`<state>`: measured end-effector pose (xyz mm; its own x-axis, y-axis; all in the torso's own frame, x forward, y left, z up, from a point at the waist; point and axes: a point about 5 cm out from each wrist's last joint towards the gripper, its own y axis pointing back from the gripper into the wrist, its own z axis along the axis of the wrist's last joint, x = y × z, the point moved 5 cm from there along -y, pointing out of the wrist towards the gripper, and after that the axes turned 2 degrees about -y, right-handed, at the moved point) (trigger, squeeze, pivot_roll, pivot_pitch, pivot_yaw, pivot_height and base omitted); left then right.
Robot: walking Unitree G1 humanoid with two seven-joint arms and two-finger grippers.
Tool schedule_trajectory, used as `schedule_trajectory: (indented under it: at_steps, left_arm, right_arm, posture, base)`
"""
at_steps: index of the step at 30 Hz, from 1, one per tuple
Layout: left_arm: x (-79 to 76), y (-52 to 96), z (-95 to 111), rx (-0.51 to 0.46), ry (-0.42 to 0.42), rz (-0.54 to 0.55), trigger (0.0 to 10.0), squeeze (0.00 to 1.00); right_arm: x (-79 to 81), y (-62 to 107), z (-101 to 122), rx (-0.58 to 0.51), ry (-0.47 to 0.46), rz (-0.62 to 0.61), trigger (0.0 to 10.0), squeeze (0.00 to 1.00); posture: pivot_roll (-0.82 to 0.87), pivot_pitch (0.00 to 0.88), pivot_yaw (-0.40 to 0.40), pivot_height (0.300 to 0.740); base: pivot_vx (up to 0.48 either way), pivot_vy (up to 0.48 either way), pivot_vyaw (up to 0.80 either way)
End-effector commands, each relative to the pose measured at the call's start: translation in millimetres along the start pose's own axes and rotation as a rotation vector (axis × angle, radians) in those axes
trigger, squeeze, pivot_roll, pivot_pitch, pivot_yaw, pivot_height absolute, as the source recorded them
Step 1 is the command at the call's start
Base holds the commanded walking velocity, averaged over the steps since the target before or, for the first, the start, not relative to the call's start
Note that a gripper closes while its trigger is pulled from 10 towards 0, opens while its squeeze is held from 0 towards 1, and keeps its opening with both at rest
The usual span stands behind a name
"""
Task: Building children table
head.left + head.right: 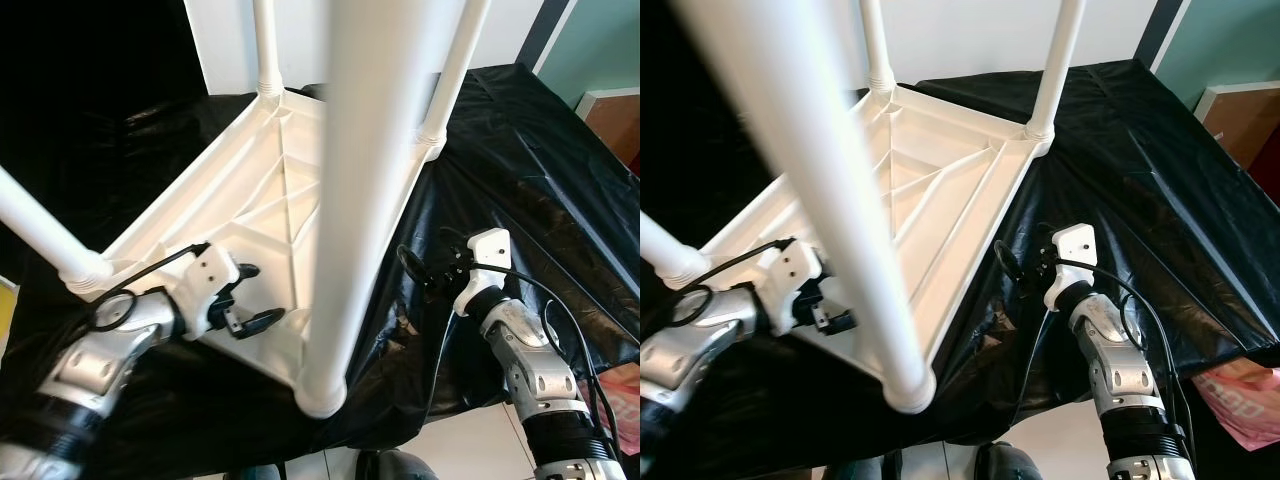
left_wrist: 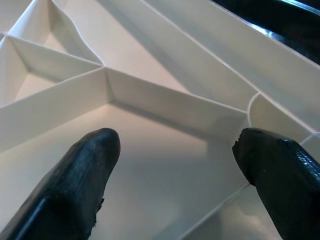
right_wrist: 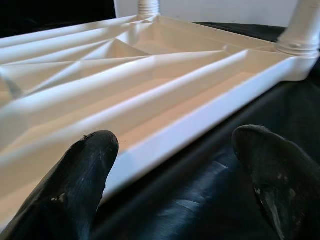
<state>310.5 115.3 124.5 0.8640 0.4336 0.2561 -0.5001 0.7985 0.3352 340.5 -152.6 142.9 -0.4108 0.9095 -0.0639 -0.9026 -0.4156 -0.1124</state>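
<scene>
Left eye view: I count one upturned table (image 1: 270,170) on black sheet (image 1: 520,170), four legs up. Left gripper (image 1: 255,300) wide over its 7 o'clock rim; right gripper (image 1: 1025,265) wide at 4 o'clock.

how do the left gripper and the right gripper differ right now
The left gripper reaches over the upturned white table's ribbed underside; the right gripper sits beside the table's rim, over the black sheet. Both are open and hold nothing.
</scene>
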Motion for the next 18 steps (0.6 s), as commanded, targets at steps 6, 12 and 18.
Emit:
schedule_trajectory:
  at_steps: [6,12,18]
  left_arm:
    - [10.9,-14.6,-21,0.078,0.048,0.163,10.0,0.00]
    - [15.2,5.7,-15,0.034,0.012,0.080,10.0,0.00]
    - [-5.7,32.2,-8,0.007,-0.022,-0.115,10.0,0.00]
  right_arm:
    - [0.3,2.4,-4,0.023,0.003,0.001,10.0,0.00]
    - [-2.8,2.9,-3,0.026,0.009,0.000,10.0,0.00]
    - [-6.3,3.6,-2,0.030,0.016,-0.005,10.0,0.00]
  posture:
    - [0.03,0.148,-0.040,0.740]
    - [0.03,0.152,-0.045,0.740]
    - [0.04,0.162,-0.048,0.740]
  base:
    - [0.000,0.000,0.00]
    - [0.000,0.000,0.00]
    - [0.000,0.000,0.00]
